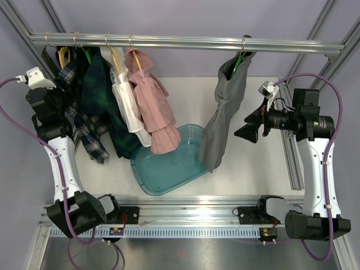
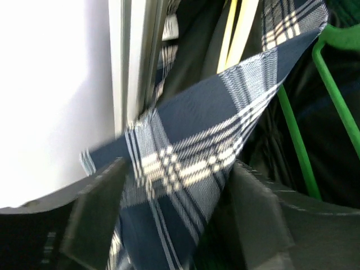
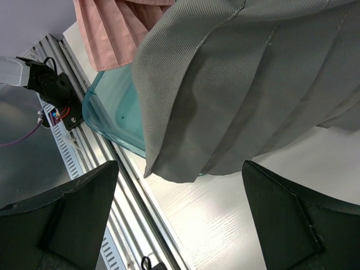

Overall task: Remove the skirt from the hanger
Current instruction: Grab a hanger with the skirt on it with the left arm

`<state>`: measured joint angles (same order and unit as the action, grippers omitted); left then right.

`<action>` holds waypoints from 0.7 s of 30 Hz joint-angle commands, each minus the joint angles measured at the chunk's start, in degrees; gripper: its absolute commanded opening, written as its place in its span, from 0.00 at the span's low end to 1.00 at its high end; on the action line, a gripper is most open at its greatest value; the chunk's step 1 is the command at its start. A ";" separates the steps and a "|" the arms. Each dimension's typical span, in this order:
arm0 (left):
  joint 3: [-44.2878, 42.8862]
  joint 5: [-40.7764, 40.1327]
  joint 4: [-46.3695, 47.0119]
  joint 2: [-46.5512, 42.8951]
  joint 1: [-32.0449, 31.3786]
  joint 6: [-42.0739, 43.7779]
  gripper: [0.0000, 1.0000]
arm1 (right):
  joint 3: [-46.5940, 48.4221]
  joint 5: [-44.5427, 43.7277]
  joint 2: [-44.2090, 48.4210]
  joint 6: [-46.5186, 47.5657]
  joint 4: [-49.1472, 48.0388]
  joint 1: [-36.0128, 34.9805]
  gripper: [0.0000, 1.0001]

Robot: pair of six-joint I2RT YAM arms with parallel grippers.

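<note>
Several skirts hang from a metal rail (image 1: 185,41). At the far left a navy and white plaid skirt (image 1: 84,132) hangs on a yellow hanger (image 1: 63,54). My left gripper (image 1: 64,107) reaches into it. In the left wrist view a stretched fold of this plaid skirt (image 2: 225,107) runs between the gripper's (image 2: 180,169) two fingers, which stand well apart on either side. The yellow hanger (image 2: 236,28) shows above. My right gripper (image 1: 247,130) is open beside a grey skirt (image 1: 225,112). The grey skirt's hem (image 3: 236,84) hangs just ahead of its fingers (image 3: 84,208), untouched.
A teal tub (image 1: 169,169) lies on the white table under the skirts. A pink skirt (image 1: 154,107), a white garment (image 1: 126,95) and a dark green plaid one (image 1: 107,107) hang between. A green hanger (image 2: 332,90) and a frame post (image 2: 132,56) stand close to my left gripper.
</note>
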<state>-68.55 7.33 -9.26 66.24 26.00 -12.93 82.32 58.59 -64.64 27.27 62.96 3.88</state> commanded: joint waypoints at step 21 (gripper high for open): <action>-1.75 7.96 8.22 -3.22 0.46 3.18 0.00 | 5.74 -0.58 -1.01 2.70 2.96 -0.45 0.99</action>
<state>-65.25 14.33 -3.79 64.86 26.00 -7.84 85.47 57.98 -65.56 28.82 65.45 3.84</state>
